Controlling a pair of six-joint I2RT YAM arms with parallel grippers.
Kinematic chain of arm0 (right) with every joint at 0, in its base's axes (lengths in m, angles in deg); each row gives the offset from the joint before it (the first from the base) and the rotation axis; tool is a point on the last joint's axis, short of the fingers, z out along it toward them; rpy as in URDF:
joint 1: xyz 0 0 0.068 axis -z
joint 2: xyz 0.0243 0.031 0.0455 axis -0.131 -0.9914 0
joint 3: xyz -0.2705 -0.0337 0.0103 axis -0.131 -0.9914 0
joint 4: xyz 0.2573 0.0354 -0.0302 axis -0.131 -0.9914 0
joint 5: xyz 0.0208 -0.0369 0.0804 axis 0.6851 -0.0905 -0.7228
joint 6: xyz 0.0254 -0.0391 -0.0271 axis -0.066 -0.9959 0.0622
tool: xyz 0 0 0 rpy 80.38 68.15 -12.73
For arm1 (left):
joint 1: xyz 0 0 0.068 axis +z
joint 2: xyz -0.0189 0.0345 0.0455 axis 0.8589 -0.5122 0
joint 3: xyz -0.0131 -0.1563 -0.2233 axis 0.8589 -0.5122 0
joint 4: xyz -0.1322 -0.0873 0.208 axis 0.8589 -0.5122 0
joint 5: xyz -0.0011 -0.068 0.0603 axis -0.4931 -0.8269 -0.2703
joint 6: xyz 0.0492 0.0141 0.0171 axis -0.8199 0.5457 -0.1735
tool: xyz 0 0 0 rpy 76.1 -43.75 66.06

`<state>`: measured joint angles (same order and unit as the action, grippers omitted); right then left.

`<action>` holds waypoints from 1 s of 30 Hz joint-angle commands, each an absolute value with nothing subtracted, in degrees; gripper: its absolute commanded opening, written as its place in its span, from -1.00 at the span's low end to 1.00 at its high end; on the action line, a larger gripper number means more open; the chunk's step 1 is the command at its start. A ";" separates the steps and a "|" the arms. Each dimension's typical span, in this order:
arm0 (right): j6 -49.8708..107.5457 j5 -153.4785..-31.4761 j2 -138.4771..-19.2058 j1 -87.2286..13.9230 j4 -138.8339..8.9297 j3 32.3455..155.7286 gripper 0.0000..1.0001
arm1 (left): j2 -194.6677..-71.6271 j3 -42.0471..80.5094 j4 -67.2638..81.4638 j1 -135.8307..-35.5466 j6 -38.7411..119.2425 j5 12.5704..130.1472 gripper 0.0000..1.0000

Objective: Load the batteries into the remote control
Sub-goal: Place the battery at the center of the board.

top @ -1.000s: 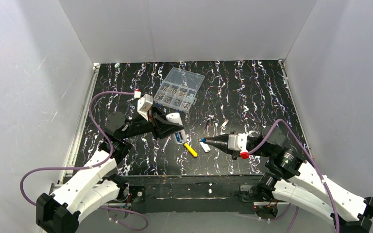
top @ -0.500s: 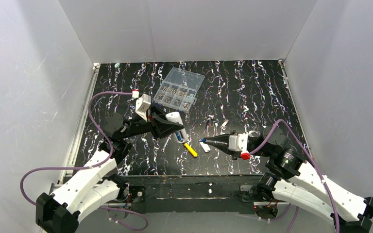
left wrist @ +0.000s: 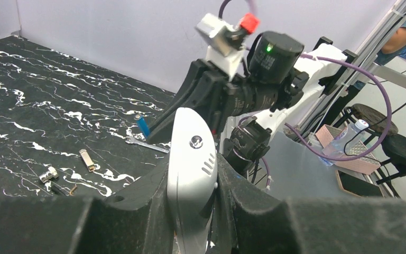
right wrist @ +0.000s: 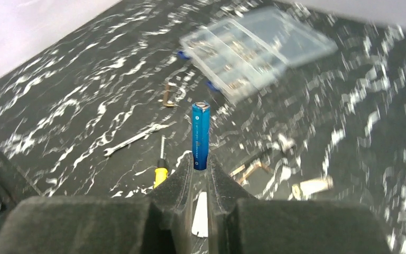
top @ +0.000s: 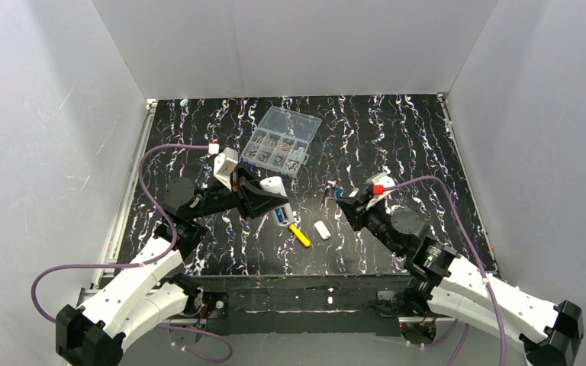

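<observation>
My left gripper (top: 267, 200) is shut on the white remote control (top: 274, 185) and holds it tilted above the table, left of centre. In the left wrist view the remote (left wrist: 191, 159) stands edge-on between the fingers. A blue patch (top: 280, 216) shows at the remote's lower end. My right gripper (top: 341, 200) is shut on a blue battery (top: 330, 184), right of the remote and apart from it. In the right wrist view the battery (right wrist: 200, 136) sticks up from the fingertips of the gripper (right wrist: 200, 164). It also shows in the left wrist view (left wrist: 144, 126).
A yellow-handled screwdriver (top: 300, 235) and a small white cover piece (top: 321, 229) lie between the grippers. A clear compartment box (top: 282, 140) stands behind them. A small wrench (right wrist: 135, 138) and several small metal parts (top: 353, 193) lie on the black marbled table (top: 427, 145).
My right arm has swung: its gripper left the spot beside the white cover, moved back and right, and turned, still holding the battery. The left arm and the remote have not moved.
</observation>
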<state>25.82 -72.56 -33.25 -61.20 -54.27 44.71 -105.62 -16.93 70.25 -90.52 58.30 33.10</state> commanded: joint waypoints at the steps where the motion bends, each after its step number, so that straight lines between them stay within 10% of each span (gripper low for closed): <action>1: 55.24 -45.98 -30.32 -61.32 -59.67 43.25 -0.97 | -103.56 -16.71 76.69 -90.74 57.54 31.53 -1.00; 9: 116.51 -39.40 -41.54 -61.31 -110.65 53.68 -0.97 | -103.59 -16.95 75.48 -90.83 57.52 32.84 -1.00; 30: 152.64 -52.93 -69.28 -59.21 -116.55 60.00 -0.97 | -100.08 -16.76 69.68 -90.83 55.81 33.30 -1.00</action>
<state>138.49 -52.21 -67.36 -60.34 -117.85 59.85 -102.52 -17.61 66.45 -90.56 57.16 34.21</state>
